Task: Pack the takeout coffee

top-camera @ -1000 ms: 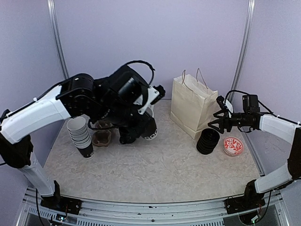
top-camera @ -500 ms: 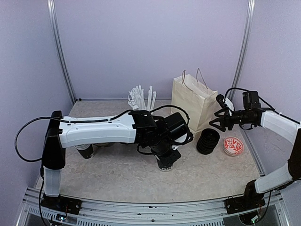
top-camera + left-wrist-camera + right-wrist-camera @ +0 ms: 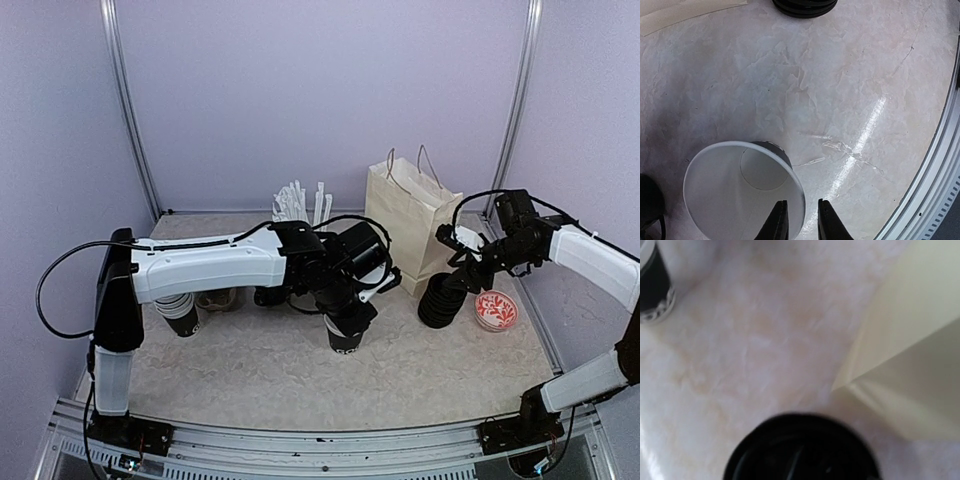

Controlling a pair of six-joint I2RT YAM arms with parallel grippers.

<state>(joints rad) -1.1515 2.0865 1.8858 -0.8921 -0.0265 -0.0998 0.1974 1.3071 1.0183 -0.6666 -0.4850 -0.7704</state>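
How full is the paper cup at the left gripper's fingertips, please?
Empty. The left wrist view looks straight down into the open, lidless cup, and its white inner wall and round bottom are bare, with nothing inside.

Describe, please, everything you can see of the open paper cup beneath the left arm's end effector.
The paper cup is black outside and white inside, lidless and empty, its round bottom showing. Pale lettering marks its base. It stands upright on the table, about mid-table, nearer the arms than the paper bag. The left end effector straddles its rim, one finger inside and one outside, with a gap wider than the thin wall.
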